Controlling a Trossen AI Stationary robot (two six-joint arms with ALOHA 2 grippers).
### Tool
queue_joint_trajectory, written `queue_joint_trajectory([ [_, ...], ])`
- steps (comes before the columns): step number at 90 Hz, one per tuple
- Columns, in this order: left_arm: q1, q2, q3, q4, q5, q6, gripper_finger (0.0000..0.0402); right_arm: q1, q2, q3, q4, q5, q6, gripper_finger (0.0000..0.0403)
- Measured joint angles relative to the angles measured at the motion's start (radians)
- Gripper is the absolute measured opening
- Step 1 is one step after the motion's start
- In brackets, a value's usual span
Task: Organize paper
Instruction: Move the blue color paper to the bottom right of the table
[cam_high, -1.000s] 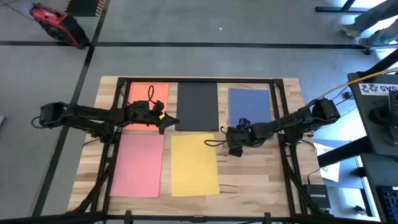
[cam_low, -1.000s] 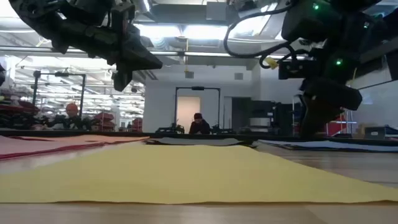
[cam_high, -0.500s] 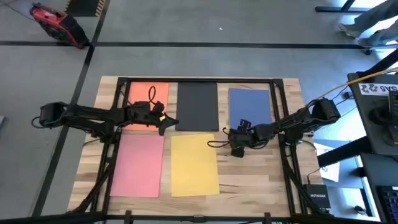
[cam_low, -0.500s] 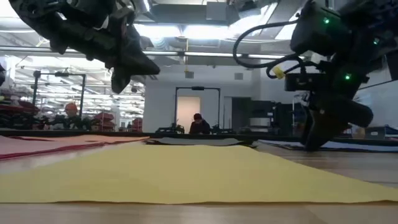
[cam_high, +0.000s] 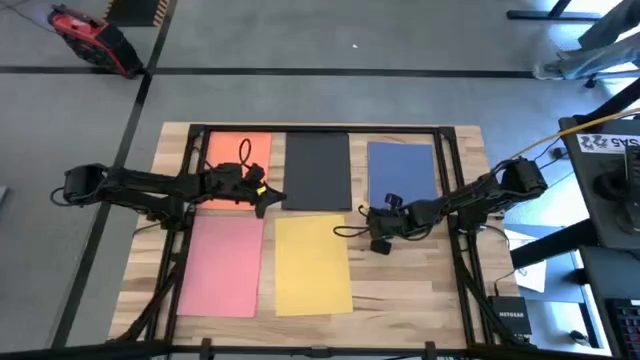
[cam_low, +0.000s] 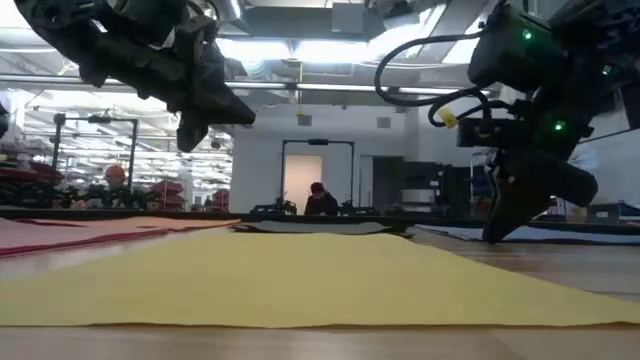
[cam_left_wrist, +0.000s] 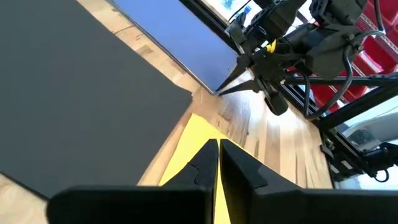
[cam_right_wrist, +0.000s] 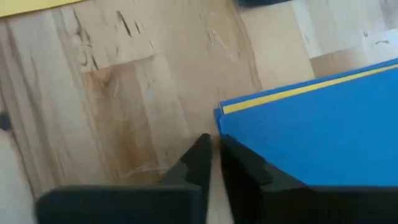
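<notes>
My right gripper (cam_right_wrist: 212, 146) is clenched shut, tips right at the blue sheet's (cam_right_wrist: 323, 124) corner. Left gripper (cam_left_wrist: 217, 152) also clenched, hovering over the black sheet (cam_left_wrist: 81, 99).

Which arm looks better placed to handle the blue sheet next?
The right. Its gripper sits shut at the blue paper's near corner, while the left gripper hovers shut by the black paper.

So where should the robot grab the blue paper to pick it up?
Probably at the near corner of the blue paper, beside the right gripper. The sheet lies flat on the table, so nothing sticks up except its thin edge. That corner faces bare wood, so closed fingers could slide in low from there and lift it.
</notes>
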Motion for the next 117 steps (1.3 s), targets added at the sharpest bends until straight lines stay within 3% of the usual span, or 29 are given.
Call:
queue_joint_trajectory([
  [26,0.000,0.000,0.000,0.000,0.000,-0.006,0.0000,0.002,0.002,0.026,-0.024,-0.030,0.003,0.0044],
  [51,0.000,0.000,0.000,0.001,0.000,-0.006,0.0000,0.002,0.002,0.056,-0.022,-0.086,0.016,0.0133],
  [68,0.000,0.000,0.000,0.001,-0.002,0.005,0.0000,0.002,0.002,0.056,-0.061,0.021,0.030,0.0176],
  [80,0.000,0.000,0.000,0.001,-0.003,0.006,0.0000,0.002,0.002,0.041,-0.072,0.106,0.055,0.0186],
  [117,0.000,0.000,0.000,-0.001,-0.018,0.032,0.0000,0.001,0.004,-0.011,-0.015,0.041,0.118,0.0176],
])
